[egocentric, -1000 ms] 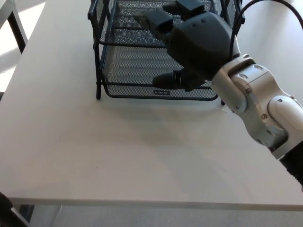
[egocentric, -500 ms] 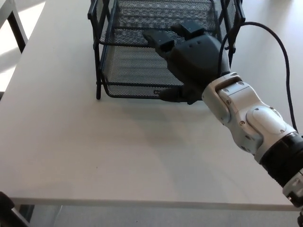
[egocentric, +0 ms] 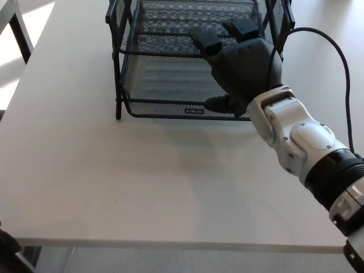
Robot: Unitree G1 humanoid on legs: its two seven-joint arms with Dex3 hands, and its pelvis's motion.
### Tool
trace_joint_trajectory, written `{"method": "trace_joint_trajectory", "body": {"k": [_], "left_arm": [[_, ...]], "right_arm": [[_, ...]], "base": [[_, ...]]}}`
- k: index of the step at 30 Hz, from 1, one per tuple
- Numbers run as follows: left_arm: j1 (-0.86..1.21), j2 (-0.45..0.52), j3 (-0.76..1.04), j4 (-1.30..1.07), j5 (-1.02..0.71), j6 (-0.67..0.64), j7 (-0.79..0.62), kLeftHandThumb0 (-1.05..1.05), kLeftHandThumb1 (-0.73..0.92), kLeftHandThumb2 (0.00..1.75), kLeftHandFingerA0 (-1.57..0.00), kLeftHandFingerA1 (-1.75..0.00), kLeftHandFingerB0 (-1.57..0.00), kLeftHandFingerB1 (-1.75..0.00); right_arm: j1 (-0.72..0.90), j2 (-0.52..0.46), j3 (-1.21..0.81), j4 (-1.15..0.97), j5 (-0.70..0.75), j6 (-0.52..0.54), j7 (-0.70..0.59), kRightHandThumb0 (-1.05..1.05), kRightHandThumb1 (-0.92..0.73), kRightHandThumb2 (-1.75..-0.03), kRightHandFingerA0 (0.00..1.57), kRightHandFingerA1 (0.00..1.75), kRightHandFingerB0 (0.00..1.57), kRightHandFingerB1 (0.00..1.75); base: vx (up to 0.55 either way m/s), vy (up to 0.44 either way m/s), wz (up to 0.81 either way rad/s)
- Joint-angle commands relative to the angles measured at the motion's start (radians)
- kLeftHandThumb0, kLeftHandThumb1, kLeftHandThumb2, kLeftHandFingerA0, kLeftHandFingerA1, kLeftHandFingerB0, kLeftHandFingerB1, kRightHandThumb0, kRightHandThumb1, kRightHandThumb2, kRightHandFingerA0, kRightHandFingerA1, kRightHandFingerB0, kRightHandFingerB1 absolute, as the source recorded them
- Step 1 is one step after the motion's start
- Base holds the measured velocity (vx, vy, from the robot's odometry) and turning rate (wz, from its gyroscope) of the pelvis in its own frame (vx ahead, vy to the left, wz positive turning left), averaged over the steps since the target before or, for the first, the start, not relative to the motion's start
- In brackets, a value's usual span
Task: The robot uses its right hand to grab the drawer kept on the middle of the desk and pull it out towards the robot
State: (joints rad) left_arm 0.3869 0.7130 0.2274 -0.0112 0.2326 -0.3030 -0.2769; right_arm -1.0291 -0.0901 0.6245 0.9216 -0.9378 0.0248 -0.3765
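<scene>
A black wire-mesh drawer unit (egocentric: 170,74) stands at the far middle of the white desk (egocentric: 142,182). Its lower drawer (egocentric: 165,105) sits pushed in, with a small label on the front rim. My right hand (egocentric: 242,65) hangs over the right part of the drawer front. Two fingers (egocentric: 206,41) spread up over the upper tier's front rail, and the thumb (egocentric: 216,104) lies close to the lower drawer's front rim. The hand is open and I see no grasp on the rim. The hand hides the right front corner of the unit. A dark bit of my left hand shows at the bottom left corner.
A black cable (egocentric: 335,51) loops from my right wrist over the desk's right side. A dark frame leg (egocentric: 20,34) stands beyond the desk's left edge. The desk's front edge (egocentric: 170,245) runs along the bottom of the picture.
My right hand dropped toward the drawer front, then shifted right and a little farther back. The drawer unit has not moved.
</scene>
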Motion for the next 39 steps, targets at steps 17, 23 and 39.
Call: {"method": "trace_joint_trajectory", "body": {"k": [17, 23, 39], "left_arm": [[-0.043, 0.032, -0.022, -0.006, 0.003, -0.017, -0.044, -0.32, 0.59, 0.57, -0.78, -0.84, -0.79, -0.56], [-0.067, 0.038, -0.021, 0.000, 0.001, -0.016, -0.052, -0.29, 0.57, 0.57, -0.81, -0.84, -0.80, -0.57], [-0.117, 0.050, -0.019, 0.009, -0.001, -0.007, -0.077, -0.30, 0.59, 0.57, -0.79, -0.84, -0.79, -0.58]], "right_arm": [[-0.251, 0.045, 0.061, 0.310, -0.062, 0.104, -0.387, -0.72, -0.42, -0.78, 0.33, 0.66, 0.09, 0.50], [-0.263, 0.021, 0.122, 0.350, -0.078, 0.096, -0.350, -0.68, -0.50, -0.55, 0.59, 0.80, 0.06, 0.45], [-0.272, -0.025, 0.232, 0.376, -0.106, -0.014, -0.289, -0.50, -0.53, -0.57, 1.03, 1.11, 0.90, 0.68]], "base": [[0.00, 0.000, 0.00], [0.00, 0.000, 0.00], [0.00, 0.000, 0.00]]}}
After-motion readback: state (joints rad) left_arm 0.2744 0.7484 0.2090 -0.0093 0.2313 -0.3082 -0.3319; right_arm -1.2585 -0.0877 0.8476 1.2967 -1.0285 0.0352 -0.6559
